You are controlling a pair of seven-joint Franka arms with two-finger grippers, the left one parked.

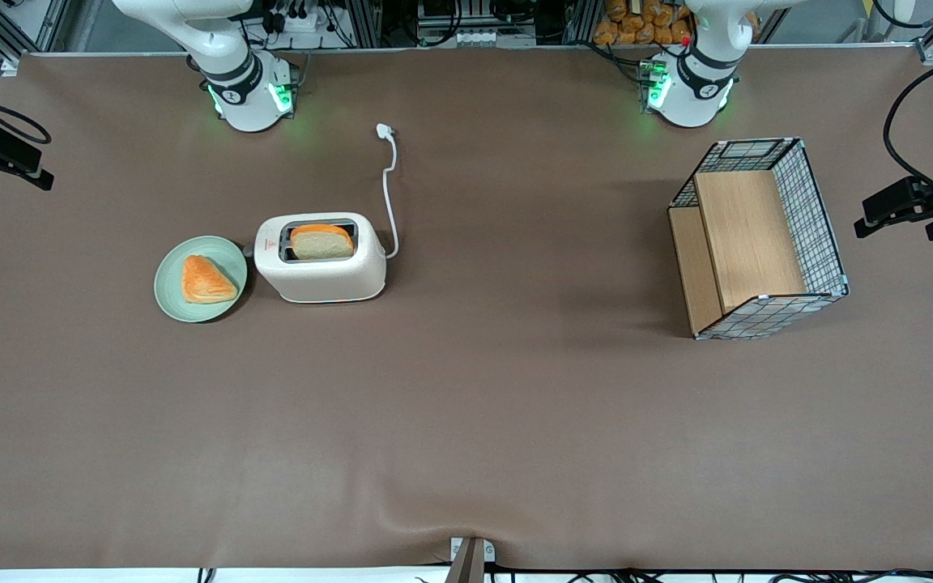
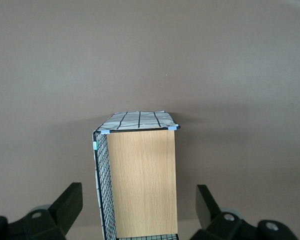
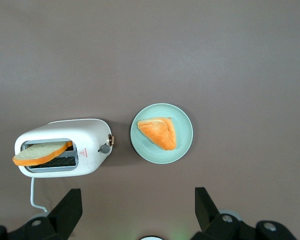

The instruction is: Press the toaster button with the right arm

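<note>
The button (image 3: 105, 148), a small grey lever knob, is sticking out of the narrow end face of the toaster (image 3: 64, 148), the end that is facing the green plate (image 3: 182, 145). The toaster is lying with its long axis running along the tabletop (image 1: 466, 421) toward that plate, so the knob is sitting in the slim gap between the two, just beside the plate's rim. A bread slice (image 3: 41, 152) is standing up out of one slot, and a white cord (image 1: 389, 188) is trailing from the other end toward the arm bases. The whole group is sitting at the working arm's end of the tabletop. The right arm's tool (image 3: 135, 212) is hanging high above the scene, looking straight down, its fingers (image 3: 65, 210) spread wide, holding nothing and touching nothing. The button is lying well below it and slightly to one side, so reaching it is likely calling for a descent into the gap at the toaster's end.
</note>
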